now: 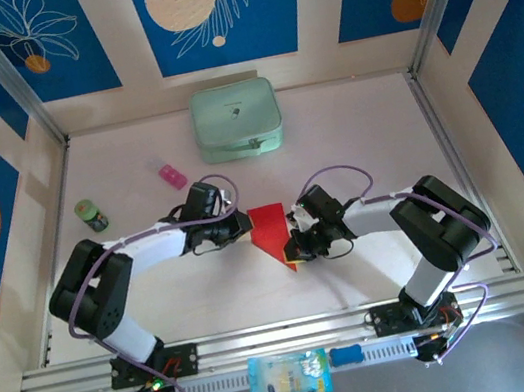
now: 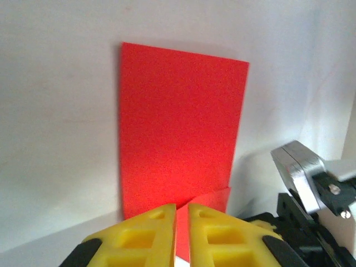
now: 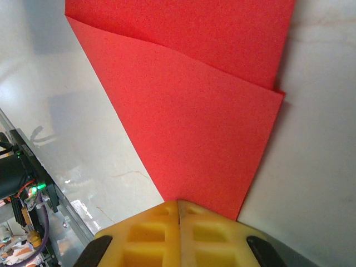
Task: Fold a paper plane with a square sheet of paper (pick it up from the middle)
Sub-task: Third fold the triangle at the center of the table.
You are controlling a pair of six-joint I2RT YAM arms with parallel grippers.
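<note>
Top external view: the red square sheet [image 1: 270, 228], partly folded, lies mid-surface [image 1: 352, 129] between the left arm [image 1: 149, 244] and right arm [image 1: 377, 214]; the arm tips are too small to read.

Left wrist view: the left fingers [image 2: 150, 236] are part open at its near edge beside a small turned flap.

Right wrist view: the right fingers [image 3: 150, 239] are clenched on a corner where one diagonal layer overlaps another. It looks like an early fold; the next move calls for aligning the edges and pressing the crease. The grip points themselves are hidden.
</note>
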